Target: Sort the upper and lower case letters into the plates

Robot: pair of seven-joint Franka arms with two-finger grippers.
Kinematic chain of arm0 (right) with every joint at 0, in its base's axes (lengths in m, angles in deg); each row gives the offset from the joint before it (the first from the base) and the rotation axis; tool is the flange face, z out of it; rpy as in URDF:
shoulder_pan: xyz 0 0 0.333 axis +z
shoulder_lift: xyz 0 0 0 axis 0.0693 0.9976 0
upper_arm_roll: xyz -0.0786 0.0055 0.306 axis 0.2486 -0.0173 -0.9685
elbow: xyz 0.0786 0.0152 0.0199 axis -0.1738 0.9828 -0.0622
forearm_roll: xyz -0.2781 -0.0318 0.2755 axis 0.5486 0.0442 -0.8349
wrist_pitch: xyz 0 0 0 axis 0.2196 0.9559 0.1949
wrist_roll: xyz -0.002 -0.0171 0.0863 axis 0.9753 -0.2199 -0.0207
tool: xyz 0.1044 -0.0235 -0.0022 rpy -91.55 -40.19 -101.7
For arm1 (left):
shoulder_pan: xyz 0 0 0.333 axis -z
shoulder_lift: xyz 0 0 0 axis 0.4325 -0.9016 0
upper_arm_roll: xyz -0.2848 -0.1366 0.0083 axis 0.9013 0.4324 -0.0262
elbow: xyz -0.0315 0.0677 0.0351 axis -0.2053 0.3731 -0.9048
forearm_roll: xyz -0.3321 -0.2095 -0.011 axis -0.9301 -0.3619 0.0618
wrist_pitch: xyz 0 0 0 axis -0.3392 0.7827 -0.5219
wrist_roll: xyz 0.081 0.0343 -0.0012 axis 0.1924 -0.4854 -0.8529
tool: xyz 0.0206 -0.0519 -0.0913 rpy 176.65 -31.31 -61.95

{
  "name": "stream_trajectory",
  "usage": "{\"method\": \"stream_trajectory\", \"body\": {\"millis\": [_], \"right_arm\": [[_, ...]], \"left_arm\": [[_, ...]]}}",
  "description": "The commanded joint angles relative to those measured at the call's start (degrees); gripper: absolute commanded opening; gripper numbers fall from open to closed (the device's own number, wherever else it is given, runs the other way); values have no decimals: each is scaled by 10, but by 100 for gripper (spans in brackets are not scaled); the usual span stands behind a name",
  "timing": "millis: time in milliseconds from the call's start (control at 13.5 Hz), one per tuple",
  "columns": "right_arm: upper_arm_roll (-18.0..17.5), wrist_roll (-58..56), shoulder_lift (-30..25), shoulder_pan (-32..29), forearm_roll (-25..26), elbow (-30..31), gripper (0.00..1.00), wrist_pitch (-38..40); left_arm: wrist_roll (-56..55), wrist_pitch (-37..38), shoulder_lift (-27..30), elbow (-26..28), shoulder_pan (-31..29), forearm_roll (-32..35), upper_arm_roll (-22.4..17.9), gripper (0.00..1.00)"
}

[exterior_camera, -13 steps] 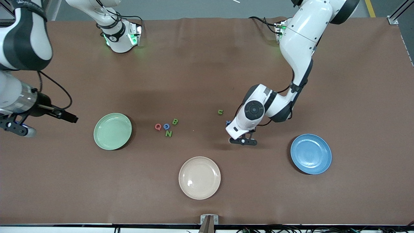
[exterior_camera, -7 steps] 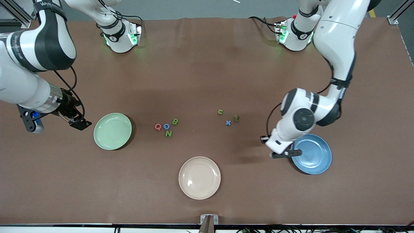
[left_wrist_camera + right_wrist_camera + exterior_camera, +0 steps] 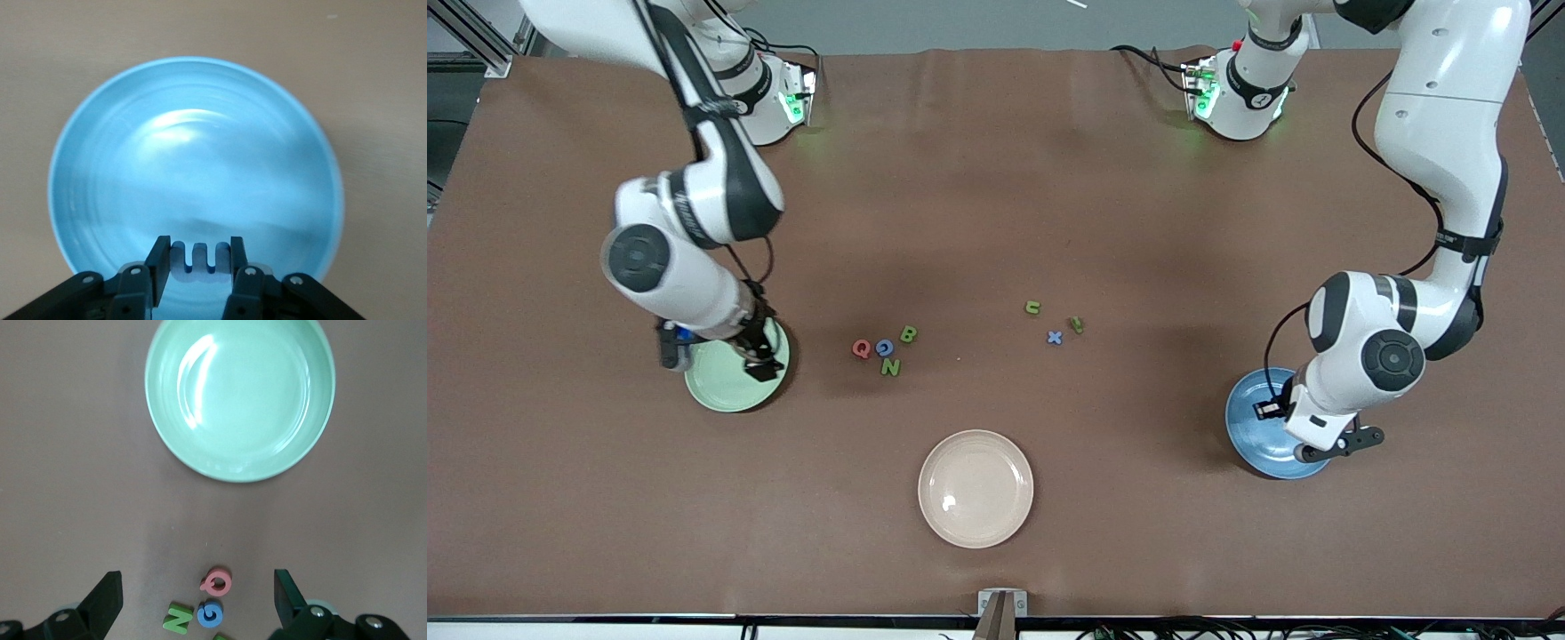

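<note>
Blue letter (image 3: 197, 261) is pinched in your left gripper (image 3: 197, 267) over the blue plate (image 3: 120, 167); release off-centre and it bounces out. Right gripper (image 3: 197, 600) gapes empty by the green plate (image 3: 240, 393).

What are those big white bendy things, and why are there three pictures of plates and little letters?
They are two robot arms bolted to a brown table. One picture looks down from high up. The other two come from small cameras on each arm's wrist.

The left gripper hangs over the blue plate and pinches a pale blue letter, shaped like a small m.

The right gripper is wide open and empty, over the table between the green plate and the capital letters: Q, G, B and N.

Three small letters lie nearer the left arm's end. A cream plate sits closest to the high camera.
</note>
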Motion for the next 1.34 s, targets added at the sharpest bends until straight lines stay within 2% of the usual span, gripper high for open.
{"method": "stream_trajectory", "body": {"millis": [0,74,371,594,742,817,1039,1262], "right_arm": [[5,75,63,33,1,-21,100,-40],[5,88,82,40,1,-30,100,-43],[4,102,121,57,-14,-31,100,-73],[4,107,128,62,-14,-28,97,-85],[4,117,143,71,-14,-26,96,-101],[4,123,145,76,-15,-20,96,-111],[4,123,145,79,-14,6,95,-141],[4,123,142,79,-14,29,95,-169]], "left_arm": [[13,-4,-14,3,-21,18,6,60],[14,1,-12,8,-24,18,6,99],[-7,83,36,6,-2,9,34,100],[-60,96,51,12,0,8,98,99],[-135,91,45,22,5,9,140,97],[-169,86,42,27,17,9,149,94],[-302,39,31,57,70,8,152,84],[-381,-7,9,64,116,8,152,76]]}}
